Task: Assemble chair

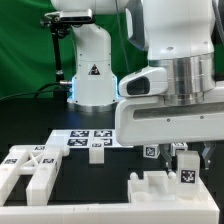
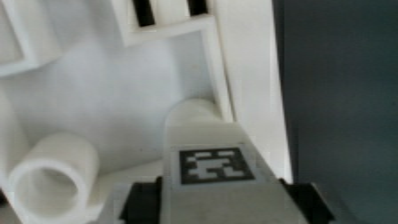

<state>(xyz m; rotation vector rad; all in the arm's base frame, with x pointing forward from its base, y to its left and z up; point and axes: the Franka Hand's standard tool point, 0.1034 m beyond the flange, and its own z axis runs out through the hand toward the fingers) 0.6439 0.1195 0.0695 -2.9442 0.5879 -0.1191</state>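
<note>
My gripper (image 1: 187,165) is shut on a white tagged chair piece (image 1: 187,178), held upright in the corner of a white blocky chair part (image 1: 160,190) at the exterior view's lower right. In the wrist view the held piece (image 2: 214,160) sits between my dark fingers (image 2: 151,203), with the gripper (image 2: 222,198) closed on its sides. Under it lies a white slab with slots (image 2: 125,70) and a round white peg (image 2: 54,178). Another white framed chair part (image 1: 30,170) lies at the lower left. A small white block (image 1: 97,152) lies near the middle.
The marker board (image 1: 85,137) lies flat in front of the robot base (image 1: 92,75). The big arm's wrist (image 1: 170,95) fills the upper right and hides what is behind it. A green curtain stands at the back.
</note>
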